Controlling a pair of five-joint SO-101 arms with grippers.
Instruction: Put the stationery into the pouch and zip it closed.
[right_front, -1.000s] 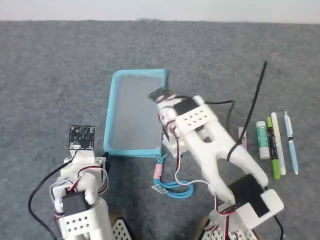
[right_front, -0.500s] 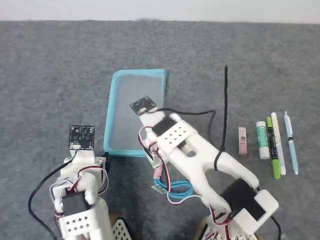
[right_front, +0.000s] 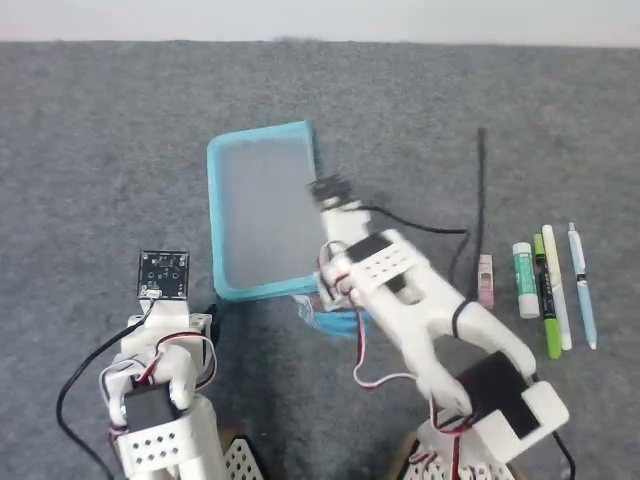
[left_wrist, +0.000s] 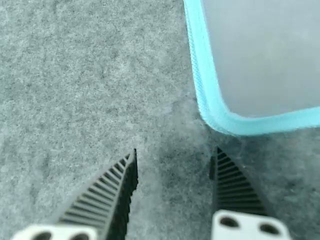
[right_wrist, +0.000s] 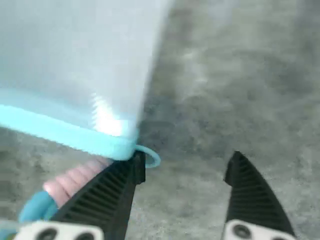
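- Pouch (right_front: 262, 215), rectangular, frosted grey sheet with a turquoise fabric border, lying flat mid-table on the grey carpet surface (right_front: 100, 150). Its long axis runs close to the 12-to-6 line in the high view, and the far end leans slightly toward 11.
- Zip pull, a blue cord loop (right_front: 322, 318) with a pink ribbed bead (right_wrist: 75, 180), trails out from the pouch's near corner at about 5 o'clock.
- Right gripper (right_wrist: 186, 156) has its black toothed fingers spread wide and grips nothing. One fingertip sits right at that near corner, beside a small blue ring (right_wrist: 151, 159). The other finger is over bare carpet, clear of the pouch.
- Right arm (right_front: 420, 290), white, slants in from 5 o'clock and crosses the pouch's 3 o'clock edge.
- Left gripper (left_wrist: 176, 151) is also spread apart and holds nothing. It hangs over carpet near the pouch's other near corner without touching it.
- Left arm (right_front: 160, 380) stands at 7 o'clock from the pouch.
- Stationery lies in a row well apart at 3 o'clock from the pouch, each piece lengthwise along 12-to-6. Nearest the pouch is a small pink eraser (right_front: 485, 280), then a green-and-white glue stick (right_front: 524, 280), a green highlighter (right_front: 547, 300), a cream pen (right_front: 558, 285) and a light blue pen (right_front: 583, 290).
- Black cable (right_front: 480, 200) runs toward 12 between the pouch and the row.
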